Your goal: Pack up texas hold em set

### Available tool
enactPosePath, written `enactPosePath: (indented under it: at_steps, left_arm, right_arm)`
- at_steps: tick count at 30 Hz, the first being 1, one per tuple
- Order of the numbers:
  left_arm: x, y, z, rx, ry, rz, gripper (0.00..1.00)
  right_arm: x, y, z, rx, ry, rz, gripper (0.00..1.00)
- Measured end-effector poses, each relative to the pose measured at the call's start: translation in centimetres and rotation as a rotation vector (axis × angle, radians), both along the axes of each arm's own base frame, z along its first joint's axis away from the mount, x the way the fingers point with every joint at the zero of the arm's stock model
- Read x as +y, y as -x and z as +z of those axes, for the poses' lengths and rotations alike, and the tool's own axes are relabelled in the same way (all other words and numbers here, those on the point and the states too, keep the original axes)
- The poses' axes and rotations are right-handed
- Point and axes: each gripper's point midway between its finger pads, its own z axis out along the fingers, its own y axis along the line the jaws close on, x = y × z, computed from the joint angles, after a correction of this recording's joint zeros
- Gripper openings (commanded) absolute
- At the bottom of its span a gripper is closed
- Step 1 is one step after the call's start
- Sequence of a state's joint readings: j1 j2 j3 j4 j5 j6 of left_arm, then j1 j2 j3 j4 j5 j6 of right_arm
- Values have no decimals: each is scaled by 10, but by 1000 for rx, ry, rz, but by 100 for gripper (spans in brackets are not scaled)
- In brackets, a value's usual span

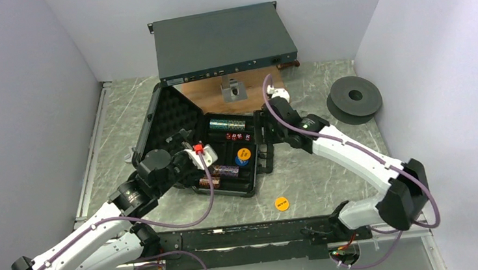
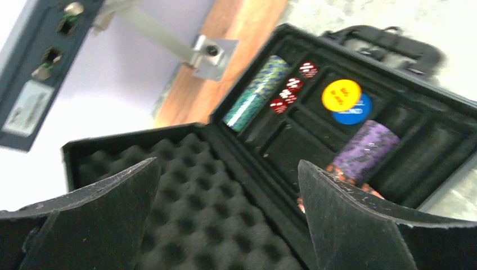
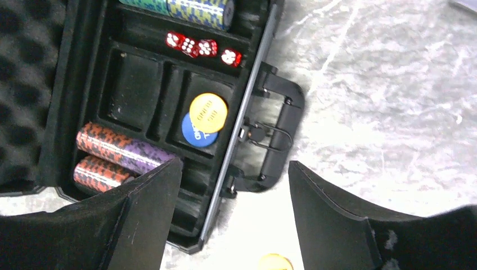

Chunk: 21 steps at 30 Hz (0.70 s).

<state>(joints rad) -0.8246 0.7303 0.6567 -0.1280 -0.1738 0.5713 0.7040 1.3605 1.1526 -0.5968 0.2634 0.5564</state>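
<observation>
Black case point(image 3: 132, 84) w/ foam lid point(image 2: 197, 197), chip stacks point(image 3: 121, 149), red dice point(image 3: 197, 48) inside

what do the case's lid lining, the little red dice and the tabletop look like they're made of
The lid lining looks like soft matte black foam, going by its egg-crate bumps. The dice are probably glossy red plastic, with white pips and bright highlights. The tabletop is grey with pale veins like marble; whether it is real stone or a printed laminate cannot be told.
</observation>
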Motion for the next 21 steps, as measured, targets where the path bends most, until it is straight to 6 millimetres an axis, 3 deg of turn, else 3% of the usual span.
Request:
enactPosePath:
  at_steps: [7,14,21]
  left_arm:
    - [-39,22,-14,137,-57,-238,99]
    - [-78,24,-6,222,-108,-368,99]
    - [-121,16,-34,318,-227,-476,93]
  right_arm:
    - [-31,24,12,-31,19,-34,75]
    - [-51,34,34,-91,12,-70,80]
    - [-78,39,39,-111,66,-165,91]
